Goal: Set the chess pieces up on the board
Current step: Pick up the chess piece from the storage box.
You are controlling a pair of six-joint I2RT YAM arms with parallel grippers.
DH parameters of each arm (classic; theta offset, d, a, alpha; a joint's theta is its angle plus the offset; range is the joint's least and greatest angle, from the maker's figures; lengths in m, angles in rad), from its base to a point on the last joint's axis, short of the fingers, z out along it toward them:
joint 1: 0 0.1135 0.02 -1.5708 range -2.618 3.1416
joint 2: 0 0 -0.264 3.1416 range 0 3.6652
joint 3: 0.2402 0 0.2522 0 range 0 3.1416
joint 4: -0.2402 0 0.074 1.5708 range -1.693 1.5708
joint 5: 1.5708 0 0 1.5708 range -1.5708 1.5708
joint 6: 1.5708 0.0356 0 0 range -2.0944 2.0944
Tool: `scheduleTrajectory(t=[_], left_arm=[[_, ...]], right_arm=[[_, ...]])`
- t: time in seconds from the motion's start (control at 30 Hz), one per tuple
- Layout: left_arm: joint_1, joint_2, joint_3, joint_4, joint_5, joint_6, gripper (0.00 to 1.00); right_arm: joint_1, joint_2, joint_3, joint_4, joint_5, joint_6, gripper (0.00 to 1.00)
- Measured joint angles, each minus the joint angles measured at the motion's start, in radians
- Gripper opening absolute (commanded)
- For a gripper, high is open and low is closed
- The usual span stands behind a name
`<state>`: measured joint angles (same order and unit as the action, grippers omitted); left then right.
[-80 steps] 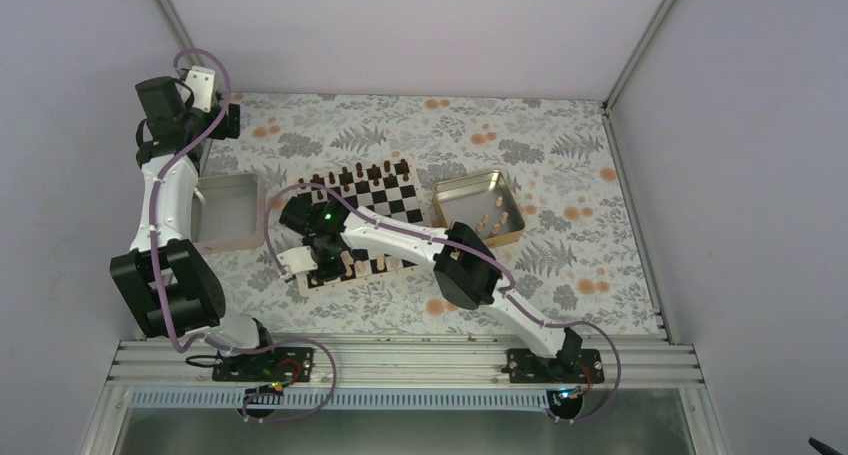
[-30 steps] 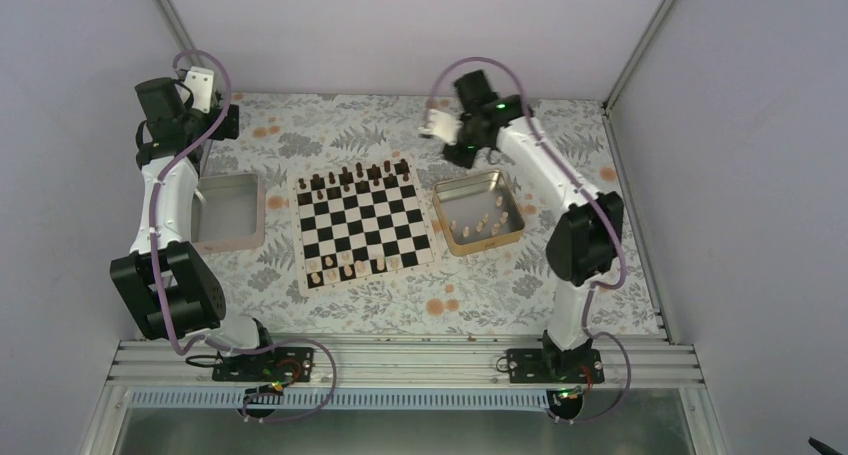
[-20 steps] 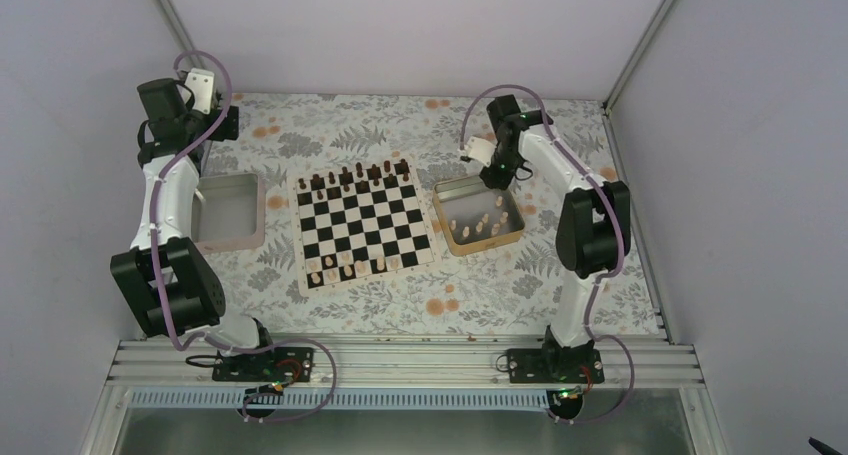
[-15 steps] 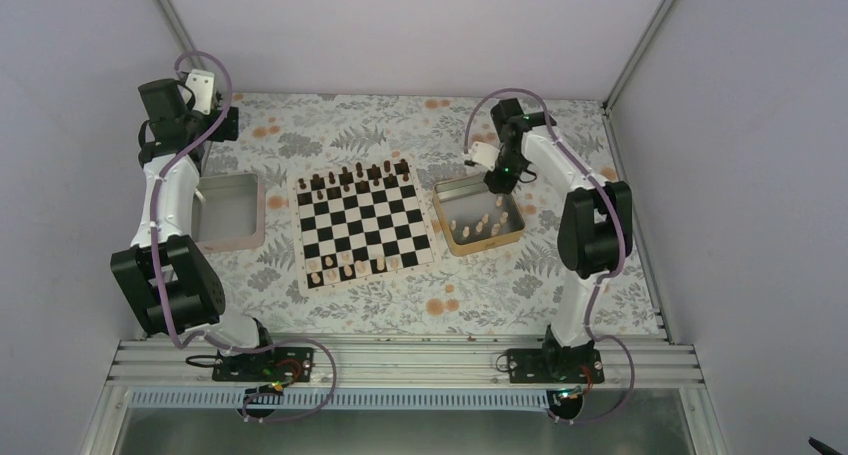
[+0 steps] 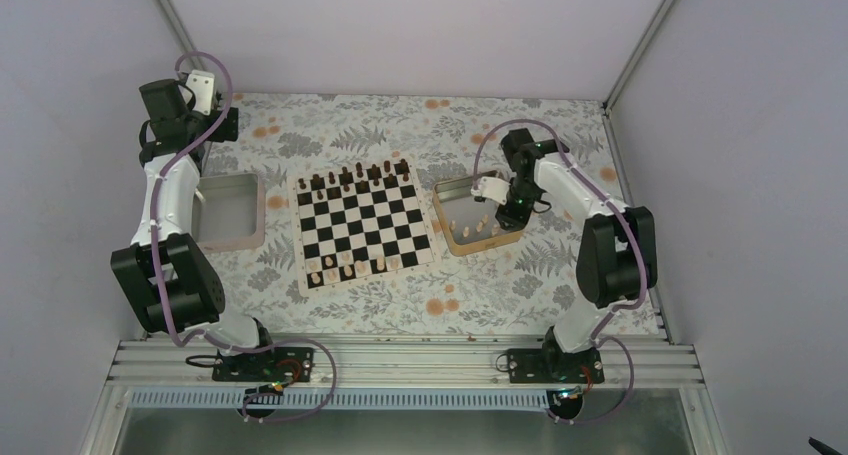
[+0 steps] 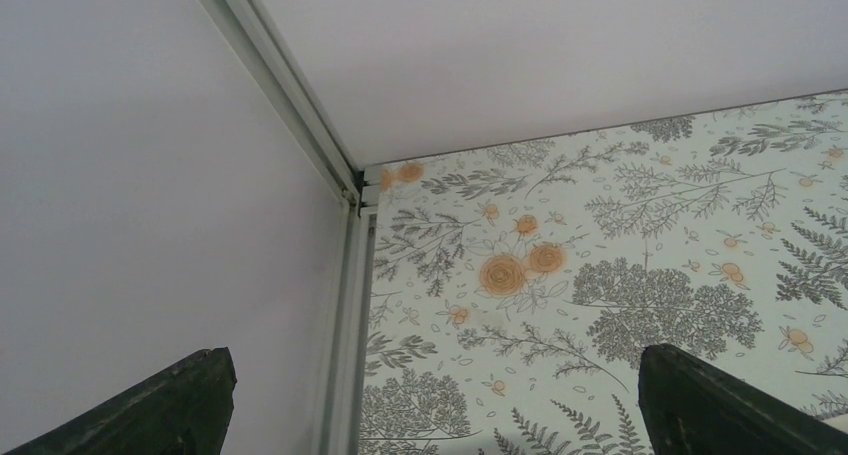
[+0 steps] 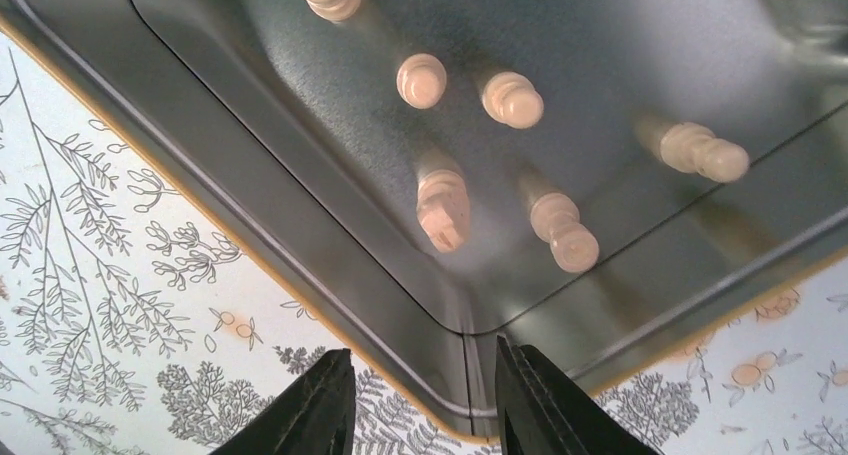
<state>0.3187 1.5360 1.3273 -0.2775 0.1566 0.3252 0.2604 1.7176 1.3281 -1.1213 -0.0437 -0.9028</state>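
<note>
- Right wrist view: our right gripper (image 7: 425, 400) hangs above a corner of the gold tin tray (image 7: 300, 225), its fingers a narrow gap apart with nothing between them
- The light tan chess pieces (image 7: 443, 210) sit loose on the tray floor just ahead of the fingertips; the nearest has a notched top, and a second piece (image 7: 560, 233) sits just beside it
- We judge the step in hand to be fetching one piece, so we should move forward off the tray wall and centre the gap over that single piece
- We should widen the fingers first if they look too close to pass its head
- We should close low on the stem, since so small a turned piece may tip or slip out, and keep the neighbour outside the outer finger
- In the top external view the board (image 5: 365, 225) lies left of the tray with some light pieces already on its near rows, so we judge the setup only partly done
- Our left gripper (image 6: 440, 420) is spread wide and empty over the far left corner of the table (image 6: 600, 275)
</note>
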Motion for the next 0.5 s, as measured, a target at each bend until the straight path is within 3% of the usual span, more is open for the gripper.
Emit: scheduleTrajectory(t=[0.5], left_arm=[[0.0,0.0,-0.001,0.014,-0.018,0.0,1.0]], right_arm=[[0.007,0.04,-0.04,0.126,-0.031,-0.07,0.35]])
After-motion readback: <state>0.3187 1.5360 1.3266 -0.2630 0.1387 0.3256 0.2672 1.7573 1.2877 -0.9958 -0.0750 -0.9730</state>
